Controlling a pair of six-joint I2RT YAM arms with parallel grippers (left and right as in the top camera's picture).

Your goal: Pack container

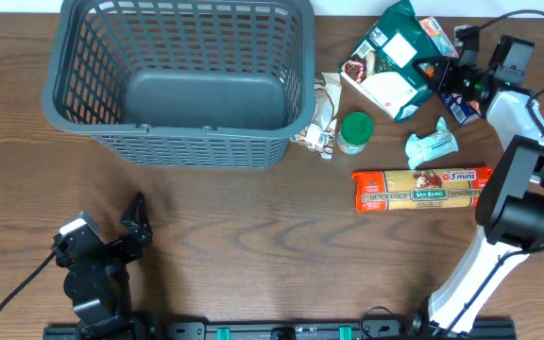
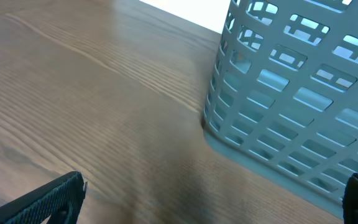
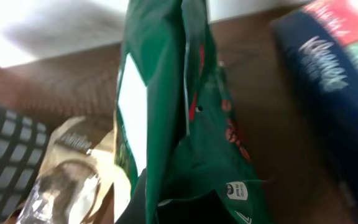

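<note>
The container, a large dark grey lattice basket [image 1: 187,142], stands empty at the back left; its corner shows in the left wrist view [image 2: 291,93]. A green bag with a white label [image 1: 390,57] lies at the back right. In the right wrist view the green bag [image 3: 166,112] stands pinched and folded between my fingers. My right gripper [image 1: 439,77] [image 3: 185,205] is shut on the bag's right edge. My left gripper [image 1: 136,219] [image 2: 210,199] is open and empty above the table, in front of the basket's left corner.
A beige pouch [image 1: 326,104] [image 3: 67,180] leans by the basket's right side. A green-lidded jar [image 1: 355,130], a teal packet [image 1: 431,146] and a spaghetti pack [image 1: 421,189] lie nearby. A dark blue box [image 1: 463,106] [image 3: 334,106] sits right of the bag.
</note>
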